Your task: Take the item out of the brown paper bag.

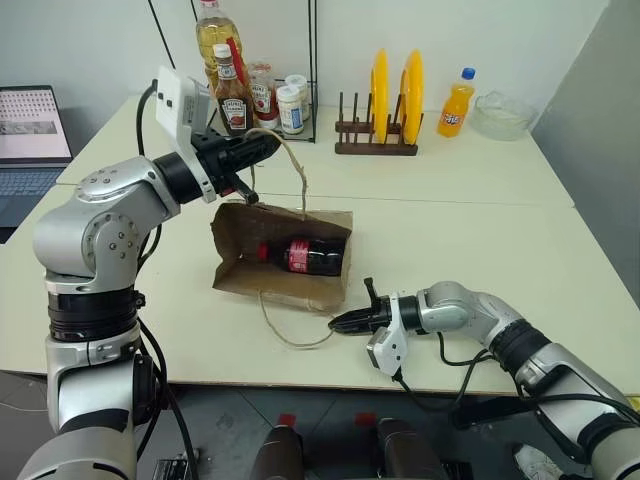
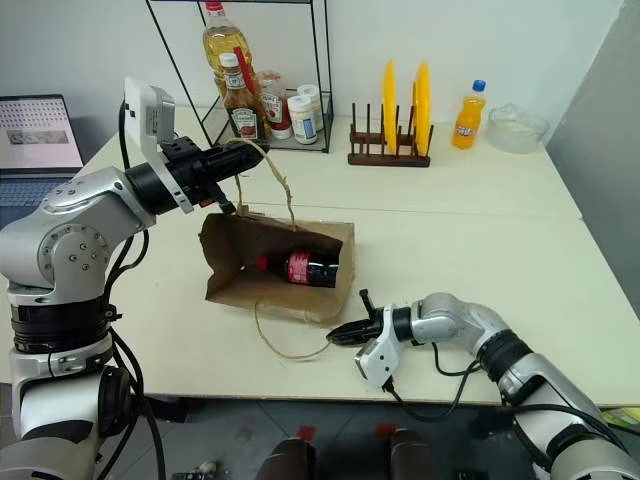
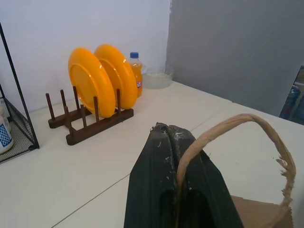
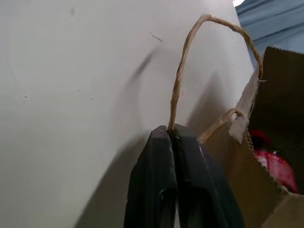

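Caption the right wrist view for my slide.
Right gripper shut on bag's lower handle, cola bottle visible inside.

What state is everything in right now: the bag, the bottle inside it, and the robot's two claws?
brown paper bag: lying on its side, mouth held open.
cola bottle: lying inside the bag, cap on.
upper handle: lifted, pinched by the left gripper.
lower handle: above the table, pinched by the right gripper.
orange soda bottle: upright, capped.
yellow plates: standing on edge in the rack.
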You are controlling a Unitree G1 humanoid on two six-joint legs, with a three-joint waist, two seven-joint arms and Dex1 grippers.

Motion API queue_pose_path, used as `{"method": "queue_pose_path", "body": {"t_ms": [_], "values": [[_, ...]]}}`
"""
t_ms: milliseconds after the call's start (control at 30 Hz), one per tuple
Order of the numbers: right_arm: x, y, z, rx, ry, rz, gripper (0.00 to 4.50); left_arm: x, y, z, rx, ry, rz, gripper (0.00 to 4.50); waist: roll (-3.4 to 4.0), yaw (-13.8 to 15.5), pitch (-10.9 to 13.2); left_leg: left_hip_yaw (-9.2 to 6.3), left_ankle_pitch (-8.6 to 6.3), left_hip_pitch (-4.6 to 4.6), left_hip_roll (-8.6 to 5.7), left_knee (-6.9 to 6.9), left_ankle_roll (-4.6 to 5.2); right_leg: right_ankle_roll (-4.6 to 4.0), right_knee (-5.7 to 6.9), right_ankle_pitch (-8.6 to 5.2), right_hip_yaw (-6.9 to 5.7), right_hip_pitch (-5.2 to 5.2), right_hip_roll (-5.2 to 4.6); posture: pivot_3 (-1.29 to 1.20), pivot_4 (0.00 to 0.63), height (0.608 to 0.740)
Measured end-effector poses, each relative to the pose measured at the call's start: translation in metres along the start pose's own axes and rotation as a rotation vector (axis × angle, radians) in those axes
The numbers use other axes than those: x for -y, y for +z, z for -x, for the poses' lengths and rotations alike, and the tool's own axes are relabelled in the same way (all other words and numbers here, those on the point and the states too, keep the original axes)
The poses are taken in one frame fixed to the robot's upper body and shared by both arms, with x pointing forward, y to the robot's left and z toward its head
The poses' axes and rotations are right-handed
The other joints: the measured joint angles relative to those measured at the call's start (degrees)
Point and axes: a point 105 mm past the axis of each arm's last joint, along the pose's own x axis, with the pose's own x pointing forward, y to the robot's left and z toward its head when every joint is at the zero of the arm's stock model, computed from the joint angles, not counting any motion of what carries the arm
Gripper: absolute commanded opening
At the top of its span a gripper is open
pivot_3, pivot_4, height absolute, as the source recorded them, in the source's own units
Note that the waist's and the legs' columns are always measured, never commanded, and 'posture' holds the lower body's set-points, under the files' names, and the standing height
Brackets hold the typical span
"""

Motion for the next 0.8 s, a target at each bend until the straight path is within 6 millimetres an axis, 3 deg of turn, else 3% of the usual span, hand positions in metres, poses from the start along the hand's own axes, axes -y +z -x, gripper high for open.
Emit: {"method": "queue_pose_path", "body": {"t_ms": [200,333,433,600,800], "values": [[-0.006,0.022,0.021,0.047,0.003,-0.19,3.05,0.004,-0.005,0.002,-0.012,-0.016,-0.001,0.0,0.2,-0.01,0.19,-0.01,0.0,-0.04,0.02,0.0,0.01,0.04,0.01,-0.02,0.01,-0.05,0.03,0.0,0.15,0.74],[0.005,0.034,0.037,0.051,-0.055,-0.278,4.4,0.005,-0.007,0.004,-0.018,-0.018,-0.001,0.0,0.25,0.01,0.24,-0.02,0.0,-0.04,0.08,0.0,0.01,0.05,0.03,-0.03,0.01,-0.07,0.11,0.0,0.15,0.74],[0.013,0.035,0.056,0.009,-0.097,-0.41,4.46,0.006,-0.006,0.005,-0.018,-0.019,-0.005,0.0,0.27,0.02,0.26,-0.01,0.0,-0.04,0.08,0.01,0.01,0.06,0.03,-0.03,0.02,-0.07,0.12,0.0,0.15,0.74],[0.059,0.049,0.06,0.115,-0.222,-0.694,3.03,0.006,-0.006,0.005,-0.017,-0.019,-0.006,0.0,0.29,-0.39,0.29,-0.06,0.0,-0.03,0.21,0.01,0.01,0.05,0.05,-0.03,0.01,-0.1,0.25,0.0,0.15,0.74],[0.125,0.076,0.038,0.418,-0.304,-1.071,0.87,0.005,-0.005,0.006,-0.02,-0.014,-0.011,0.0,0.37,-0.61,0.36,-0.12,0.0,-0.1,0.21,0.0,0.0,0.04,0.03,-0.04,-0.07,-0.14,0.26,0.0,0.15,0.74]]}}
